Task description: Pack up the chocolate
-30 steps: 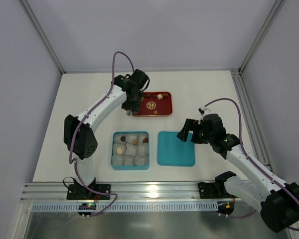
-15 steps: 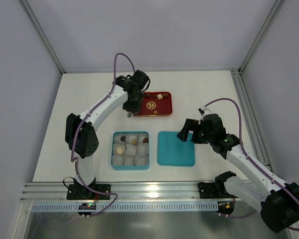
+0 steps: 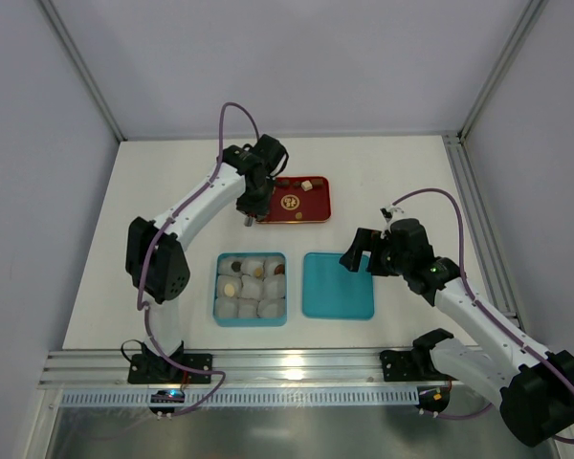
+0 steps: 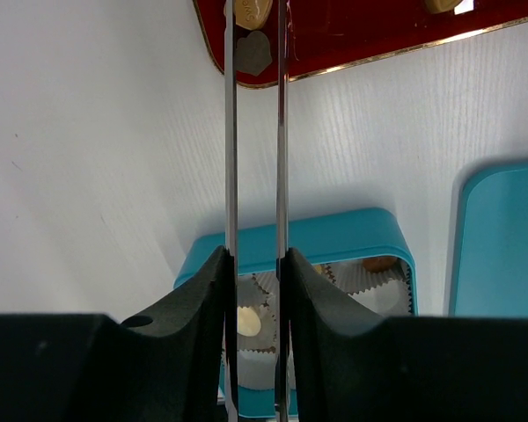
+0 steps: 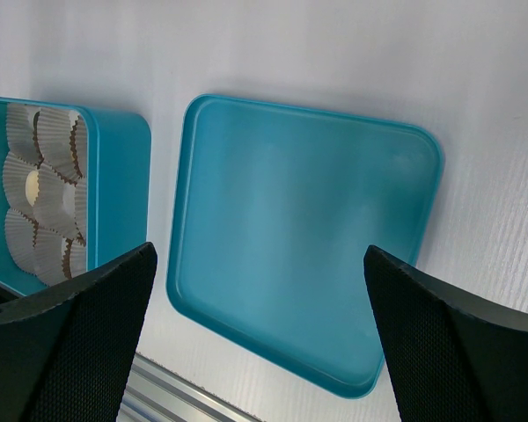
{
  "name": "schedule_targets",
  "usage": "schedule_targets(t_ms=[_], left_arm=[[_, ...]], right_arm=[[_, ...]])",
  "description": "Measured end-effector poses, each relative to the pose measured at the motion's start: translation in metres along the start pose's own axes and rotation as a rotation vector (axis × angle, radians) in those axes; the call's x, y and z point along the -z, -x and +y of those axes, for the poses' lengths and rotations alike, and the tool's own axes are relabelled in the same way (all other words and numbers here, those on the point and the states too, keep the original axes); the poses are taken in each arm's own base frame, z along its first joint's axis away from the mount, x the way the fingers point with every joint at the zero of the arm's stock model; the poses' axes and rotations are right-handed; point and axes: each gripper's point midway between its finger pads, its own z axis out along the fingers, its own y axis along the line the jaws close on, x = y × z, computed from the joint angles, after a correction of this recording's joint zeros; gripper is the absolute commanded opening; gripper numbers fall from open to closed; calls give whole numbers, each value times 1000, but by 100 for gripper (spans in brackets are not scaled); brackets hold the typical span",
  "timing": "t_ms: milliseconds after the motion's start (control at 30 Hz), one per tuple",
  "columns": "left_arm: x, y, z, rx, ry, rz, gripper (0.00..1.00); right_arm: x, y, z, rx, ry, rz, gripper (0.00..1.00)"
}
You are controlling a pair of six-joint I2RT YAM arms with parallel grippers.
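Near me, the blue box (image 3: 217,287) has chocolate (image 3: 231,286) in only some paper cups (image 5: 44,176). Its lid (image 3: 338,285) lies beside it, under the wide-spread right hand (image 3: 354,253). Farther off, on the red tray (image 3: 318,212), the left hand (image 3: 248,216) has its thin fingers close together round a tan piece (image 4: 253,10). I cannot tell if they pinch it.

Lid (image 3: 338,285) R of box (image 3: 252,255); tray (image 3: 316,206) behind, w/ chocolate (image 3: 307,185).
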Motion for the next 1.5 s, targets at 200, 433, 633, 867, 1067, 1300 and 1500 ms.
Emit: schedule_targets(t_ms=[200,433,633,867,1067,1300,1500], left_arm=[[2,3,0,-4,-2,-8,25],[11,15,-1,-9,-12,-46,23],[15,18,-1,-11,-15,-56,23],[22,16,1,-11,-16,-53,22],[47,12,3,-2,-45,-76,22],[104,-11,12,35,-116,-146,22],[131,-58,15,37,-149,-137,22]], right_arm=[[0,0,0,0,0,0,100],[0,0,0,0,-1,0,100],[0,0,0,0,-2,2,100],[0,0,0,0,-2,2,100],[0,0,0,0,-2,2,100],[0,0,0,0,-2,2,100],[-1,0,0,0,-1,1,100]])
